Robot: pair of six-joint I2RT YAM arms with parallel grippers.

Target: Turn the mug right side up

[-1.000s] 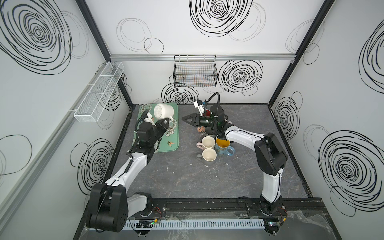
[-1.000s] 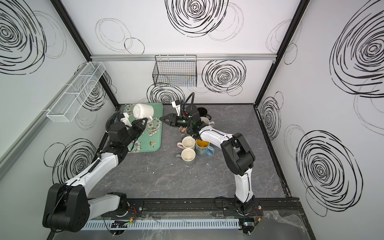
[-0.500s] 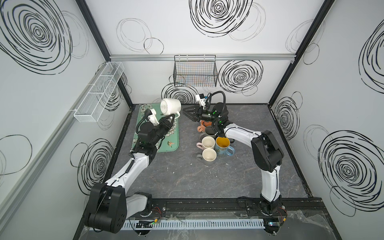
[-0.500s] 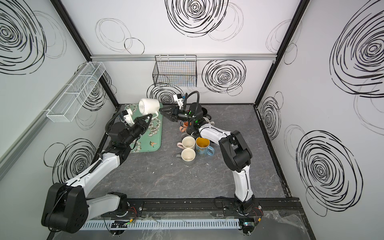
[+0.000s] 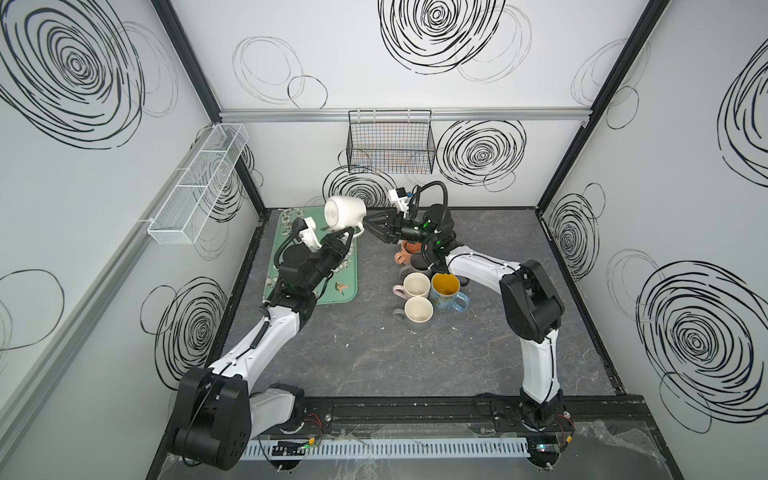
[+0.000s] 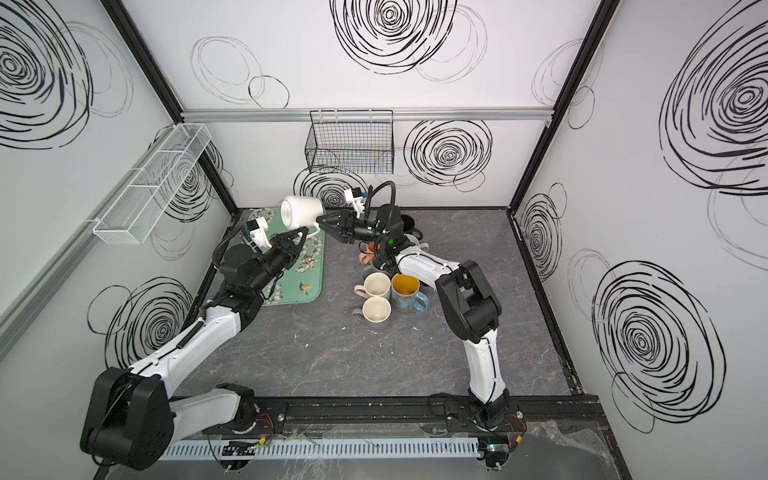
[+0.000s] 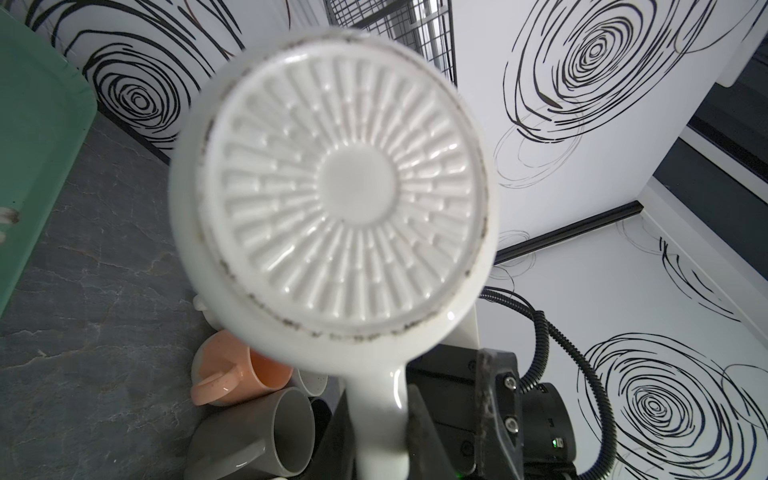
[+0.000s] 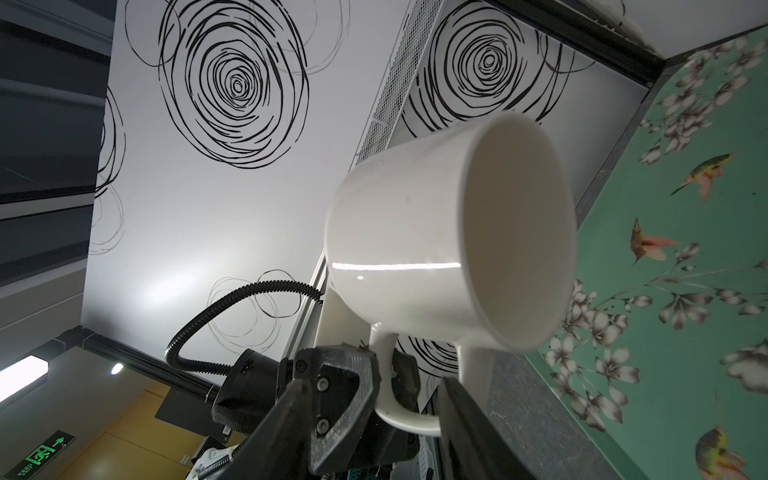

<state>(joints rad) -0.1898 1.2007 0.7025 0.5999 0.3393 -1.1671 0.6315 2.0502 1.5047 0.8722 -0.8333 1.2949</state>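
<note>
The white mug (image 5: 345, 214) hangs in the air on its side. Its ribbed base faces back toward the left arm and its mouth faces the right hand (image 5: 369, 225). The left hand (image 5: 347, 237) is clamped shut on the mug's handle, with the body just above its fingertips. The right hand's jaws stand spread and empty, their tips just beside the rim and handle. Below both hands lie the green floral tray (image 5: 351, 286) and the grey counter (image 5: 374, 353). A cluster of other mugs (image 5: 417, 286) sits beneath the right forearm. The flip looks half done. The next move probably calls for the right hand to close on the mug so the left can release it, then a wrist roll to bring the mouth upward.
</note>
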